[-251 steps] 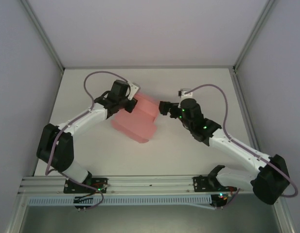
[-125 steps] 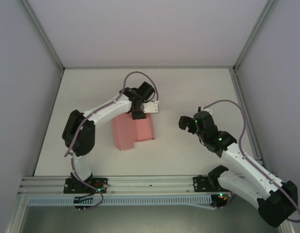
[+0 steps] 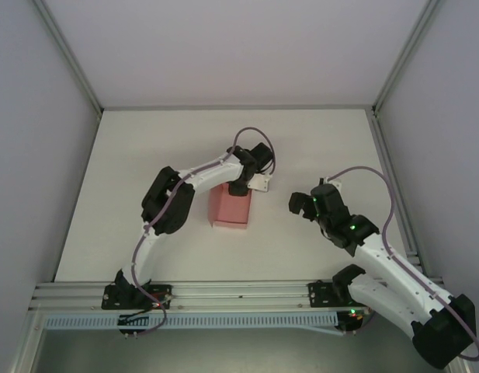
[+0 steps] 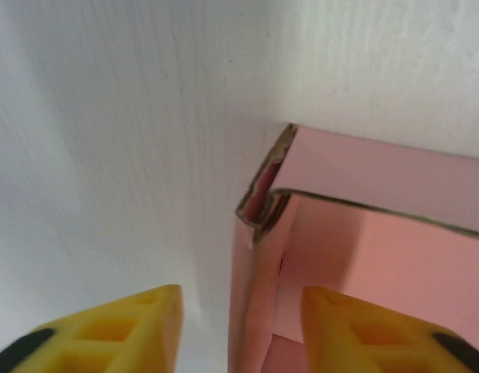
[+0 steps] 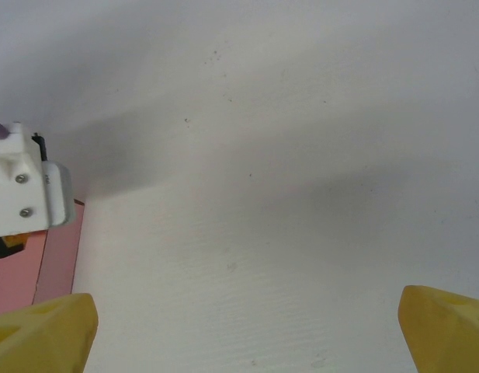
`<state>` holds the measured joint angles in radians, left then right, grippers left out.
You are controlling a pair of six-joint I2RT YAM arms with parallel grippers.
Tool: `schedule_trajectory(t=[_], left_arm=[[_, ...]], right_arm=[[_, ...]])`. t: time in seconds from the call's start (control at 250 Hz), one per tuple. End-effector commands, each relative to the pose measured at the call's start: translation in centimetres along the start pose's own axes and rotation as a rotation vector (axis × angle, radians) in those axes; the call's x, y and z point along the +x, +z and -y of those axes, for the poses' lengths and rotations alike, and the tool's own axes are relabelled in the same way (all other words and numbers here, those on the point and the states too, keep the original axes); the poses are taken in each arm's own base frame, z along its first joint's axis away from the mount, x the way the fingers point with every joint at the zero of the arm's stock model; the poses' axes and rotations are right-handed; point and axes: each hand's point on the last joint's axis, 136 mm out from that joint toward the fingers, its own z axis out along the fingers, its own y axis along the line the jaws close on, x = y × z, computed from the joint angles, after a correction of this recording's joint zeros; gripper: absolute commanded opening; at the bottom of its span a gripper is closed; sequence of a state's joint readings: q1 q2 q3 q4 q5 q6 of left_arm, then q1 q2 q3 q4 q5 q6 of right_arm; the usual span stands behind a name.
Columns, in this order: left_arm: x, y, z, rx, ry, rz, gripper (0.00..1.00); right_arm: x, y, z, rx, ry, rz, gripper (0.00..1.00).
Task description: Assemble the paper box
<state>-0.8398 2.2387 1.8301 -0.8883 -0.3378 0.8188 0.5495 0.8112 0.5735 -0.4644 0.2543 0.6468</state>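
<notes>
At the middle of the table (image 3: pixel 130 155), just left of centre: the box (image 3: pixel 228 211), pink, resting on the white surface. Over its far edge, the left gripper (image 3: pixel 240 187), pointing down, arm bent in from the left.

From the left wrist: a corner of the box (image 4: pixel 379 256) up close, card doubled at the fold, one raised wall running down between the two yellow fingers (image 4: pixel 138 330). Left gripper (image 4: pixel 239 334) spread apart. One finger outside over bare table, the other inside over pink card. A gap on both sides of the wall, nothing pinched.

Off to the right, well apart from the box: the right gripper (image 3: pixel 302 205), turned toward it, jaws wide.

From the right wrist: right gripper (image 5: pixel 243 334) with yellow fingertips (image 5: pixel 45 330) at the two bottom corners, bare table between them, holding nothing. At the left edge of that view, a strip of the box (image 5: pixel 37 268) below the left arm's white mount (image 5: pixel 22 190).
</notes>
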Motion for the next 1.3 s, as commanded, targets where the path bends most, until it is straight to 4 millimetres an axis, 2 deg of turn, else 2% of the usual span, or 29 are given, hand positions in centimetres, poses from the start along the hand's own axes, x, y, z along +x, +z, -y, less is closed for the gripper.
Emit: schedule_trajectory(t=[0.0,0.06,0.172,0.192,0.216,0.236,0.295,0.395,0.491,0.579,0.679,0.799,0.882,1.002,1.094,1.15,1.294], left_arm=[[-1.2,-3.9,-1.7,-0.043,-0.027,0.109,0.55],[-1.3,-5.6,-2.3,-0.068,-0.045,0.159,0.65],[-1.9,-9.8,-4.3,-0.154,-0.132,0.318,0.67],[-2.0,-10.7,-4.8,-0.174,-0.159,0.357,0.72],[-1.9,-11.9,-5.4,-0.202,-0.195,0.402,0.89],[-1.8,-12.7,-5.7,-0.219,-0.229,0.435,0.98],[-1.0,-15.8,-7.2,-0.282,-0.356,0.552,1.0],[2.3,-19.9,-8.9,-0.372,-0.65,0.71,1.0],[7.4,-22.0,-9.3,-0.401,-1.036,0.815,1.0],[12.6,-21.5,-8.1,-0.354,-1.349,0.857,1.0],[18.0,-19.1,-5.3,-0.334,-1.58,0.823,1.0],[23.0,-15.4,-1.9,-0.371,-1.732,0.73,1.0],[25.6,-13.7,-0.1,-0.381,-1.853,0.665,1.0],[26.5,-12.5,1.0,-0.387,-1.891,0.63,1.0],[26.5,-12.4,0.9,-0.389,-1.888,0.623,1.0],[26.5,-12.5,0.8,-0.387,-1.882,0.624,1.0],[27.0,-12.3,0.9,-0.408,-1.895,0.609,1.0]], right_arm=[[-0.1,-0.1,-0.5,-0.032,-0.008,0.003,1.0],[-0.5,-0.2,-1.3,-0.069,-0.03,0.01,1.0],[-1.4,0.0,-2.7,-0.121,-0.08,0.031,1.0],[-1.5,0.1,-3.1,-0.134,-0.094,0.032,1.0],[-1.7,0.2,-3.6,-0.151,-0.113,0.033,1.0],[-1.9,0.3,-4.1,-0.167,-0.13,0.034,1.0],[-2.3,0.7,-5.7,-0.22,-0.176,0.022,1.0],[-2.4,1.9,-8.8,-0.312,-0.274,-0.029,1.0],[-2.3,3.5,-12.0,-0.405,-0.395,-0.1,1.0],[-2.2,5.7,-14.1,-0.449,-0.496,-0.158,0.99],[-1.9,8.6,-15.9,-0.444,-0.585,-0.241,0.92],[-0.1,11.6,-17.7,-0.445,-0.68,-0.341,0.88],[1.5,13.0,-19.1,-0.48,-0.74,-0.382,0.87],[2.5,15.0,-19.8,-0.465,-0.8,-0.402,0.83],[3.1,16.5,-20.2,-0.467,-0.806,-0.422,0.75],[3.6,17.3,-20.3,-0.447,-0.814,-0.442,0.62],[4.4,18.2,-20.0,-0.368,-0.839,-0.446,0.36]])
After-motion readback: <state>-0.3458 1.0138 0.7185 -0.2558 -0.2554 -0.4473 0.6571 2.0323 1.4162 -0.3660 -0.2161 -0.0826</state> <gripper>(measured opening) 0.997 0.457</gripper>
